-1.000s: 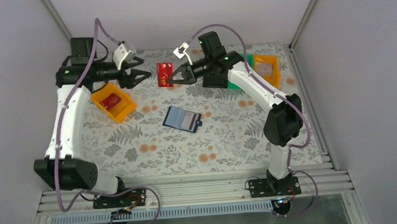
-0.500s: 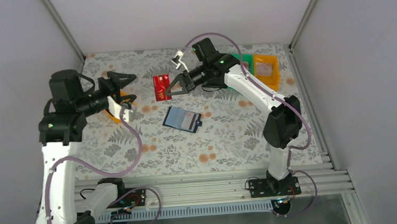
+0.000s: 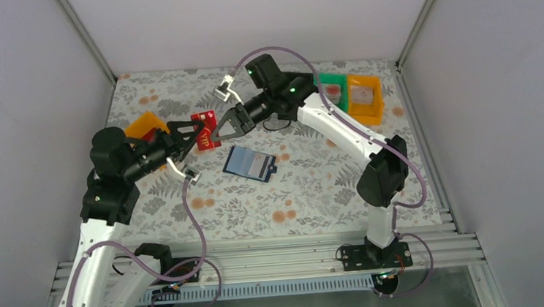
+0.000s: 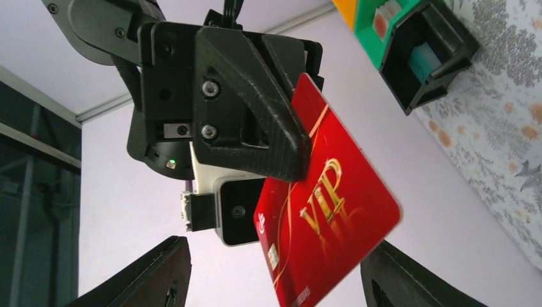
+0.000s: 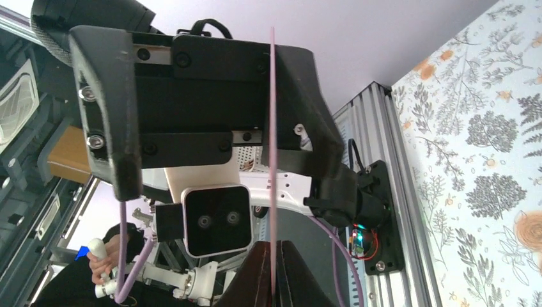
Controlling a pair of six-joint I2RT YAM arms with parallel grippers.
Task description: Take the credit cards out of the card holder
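Note:
The navy card holder (image 3: 249, 162) lies open on the flowered table (image 3: 316, 187), with light cards showing in its slots. Above and left of it my right gripper (image 3: 217, 132) is shut on a red credit card (image 3: 205, 129) marked VIP (image 4: 326, 211). In the right wrist view that card (image 5: 273, 128) is edge-on, a thin line pinched between the dark fingers (image 5: 291, 278). My left gripper (image 3: 196, 134) faces it, open. Its two fingers (image 4: 150, 275) straddle the card's free end without touching it.
A yellow bin (image 3: 137, 127) holding something red stands behind the left gripper. Green (image 3: 333, 85) and orange (image 3: 363, 96) bins sit at the back right, with a black bin (image 4: 434, 51) beside the green one. Grey walls close the sides.
My left arm swung from over the yellow bin toward the middle, now facing the right gripper. My right gripper carried the red card leftward, so it now lies between the left fingers.

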